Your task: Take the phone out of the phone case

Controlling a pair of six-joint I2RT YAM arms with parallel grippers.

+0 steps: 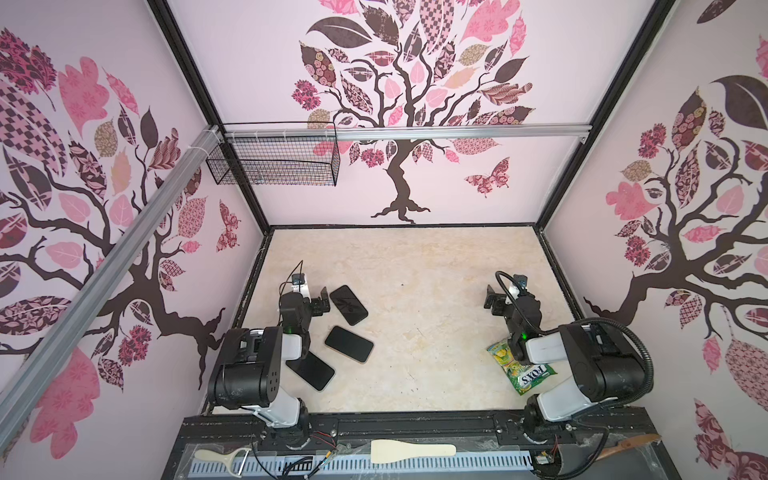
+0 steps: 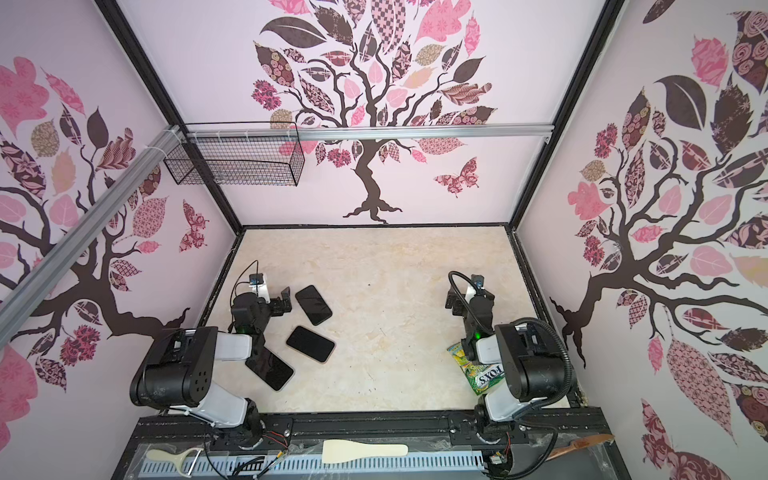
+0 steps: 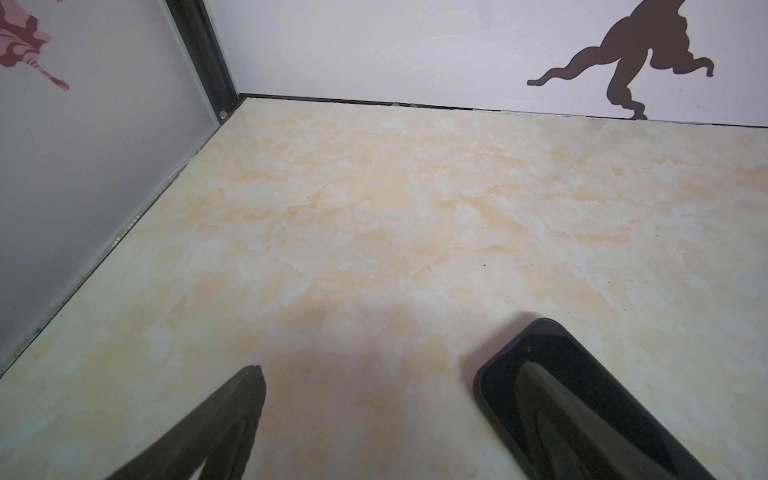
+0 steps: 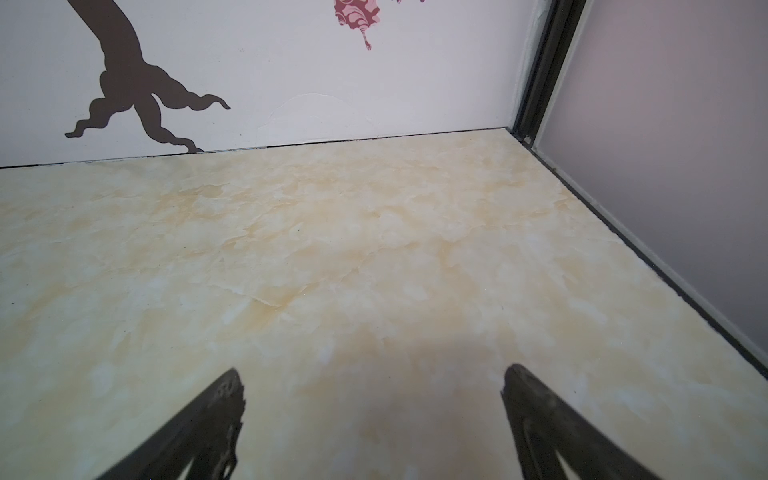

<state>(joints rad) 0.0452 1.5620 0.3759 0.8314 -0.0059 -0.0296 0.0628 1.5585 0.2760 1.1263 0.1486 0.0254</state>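
Three dark phones lie screen-up on the left half of the marble table (image 1: 415, 270). The farthest phone (image 1: 349, 304) (image 2: 313, 304) is all black. The middle one (image 1: 349, 344) (image 2: 310, 343) shows a tan rim that may be a case. The nearest one (image 1: 311, 370) (image 2: 270, 369) is partly hidden under the left arm. My left gripper (image 1: 321, 305) (image 3: 390, 415) stands open beside the farthest phone (image 3: 590, 365), with one finger (image 3: 552, 419) over its end and nothing held. Apart on the right side, my right gripper (image 1: 494, 301) (image 4: 374, 407) is open over bare table.
A green FOX'S candy bag (image 1: 519, 365) lies under the right arm. A black wire basket (image 1: 274, 162) hangs on the back-left rail. On the front ledge lie a wooden spatula (image 1: 411, 451) and a peeler (image 1: 224, 457). Patterned walls close in three sides.
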